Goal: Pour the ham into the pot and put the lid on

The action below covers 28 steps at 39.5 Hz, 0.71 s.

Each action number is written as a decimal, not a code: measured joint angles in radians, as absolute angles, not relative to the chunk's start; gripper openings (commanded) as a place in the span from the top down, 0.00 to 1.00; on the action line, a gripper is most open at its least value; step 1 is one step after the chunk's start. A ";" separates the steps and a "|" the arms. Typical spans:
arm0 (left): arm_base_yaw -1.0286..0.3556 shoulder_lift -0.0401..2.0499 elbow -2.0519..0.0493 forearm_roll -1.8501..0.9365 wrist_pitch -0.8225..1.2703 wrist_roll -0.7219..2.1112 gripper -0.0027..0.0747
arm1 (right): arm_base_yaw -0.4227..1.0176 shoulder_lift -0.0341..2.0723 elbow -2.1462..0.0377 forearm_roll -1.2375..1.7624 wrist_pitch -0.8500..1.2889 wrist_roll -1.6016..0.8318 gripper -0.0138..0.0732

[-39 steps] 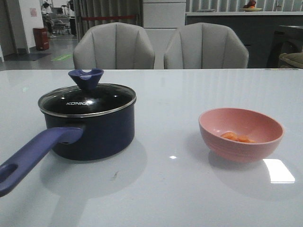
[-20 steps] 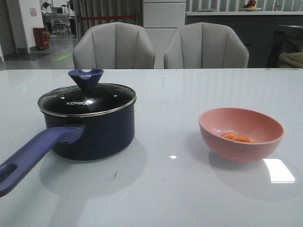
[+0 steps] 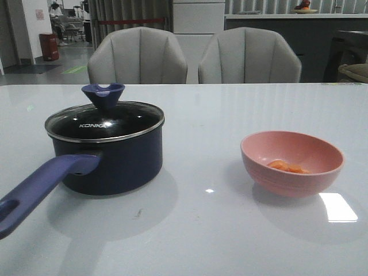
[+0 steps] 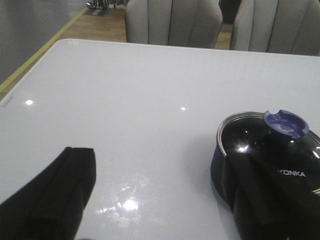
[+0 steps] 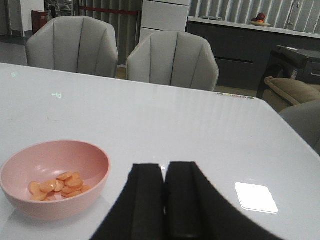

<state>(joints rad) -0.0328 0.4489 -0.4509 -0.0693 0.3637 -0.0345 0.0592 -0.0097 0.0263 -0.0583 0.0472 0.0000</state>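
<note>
**Glossy white table, two vessels on it**

The table (image 3: 218, 230) is a pale, shiny slab that mirrors the ceiling lights. On its left side stands the pot (image 3: 115, 164), its long handle reaching toward the near-left edge, with the lid (image 3: 103, 122) seated on its rim. Well apart, on the right side, sits a pink bowl (image 3: 293, 172) holding the ham (image 3: 287, 167).

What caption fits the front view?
Lid on pot at left; ham in pink bowl at right.
</note>
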 measured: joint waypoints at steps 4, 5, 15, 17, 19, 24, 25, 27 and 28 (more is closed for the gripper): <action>-0.063 0.546 -0.537 -0.069 0.414 -0.035 0.22 | 0.059 -0.010 0.026 -0.058 0.047 0.000 0.68; -0.071 0.577 -0.563 -0.069 0.430 -0.035 0.22 | 0.059 -0.010 0.026 -0.058 0.047 0.000 0.68; -0.113 0.891 -0.837 -0.073 0.593 -0.035 0.22 | 0.059 -0.010 0.026 -0.058 0.047 0.000 0.68; -0.123 0.951 -0.885 -0.085 0.606 -0.035 0.22 | 0.059 -0.010 0.026 -0.058 0.047 0.000 0.68; -0.142 1.019 -0.937 -0.094 0.619 -0.035 0.22 | 0.059 -0.010 0.026 -0.058 0.047 0.000 0.68; -0.205 1.168 -1.059 -0.103 0.667 -0.035 0.22 | 0.059 -0.010 0.026 -0.058 0.047 0.000 0.68; -0.216 1.194 -1.088 -0.104 0.683 -0.035 0.22 | 0.059 -0.010 0.026 -0.058 0.047 0.000 0.68; -0.245 1.261 -1.147 -0.104 0.719 -0.048 0.22 | 0.059 -0.010 0.026 -0.058 0.047 0.000 0.68; -0.259 1.295 -1.169 -0.104 0.732 -0.057 0.22 | 0.059 -0.010 0.026 -0.058 0.047 0.000 0.68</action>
<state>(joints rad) -0.2586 1.2954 -1.1686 -0.1044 0.7320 -0.0571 0.0592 -0.0097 0.0263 -0.0583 0.0472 0.0000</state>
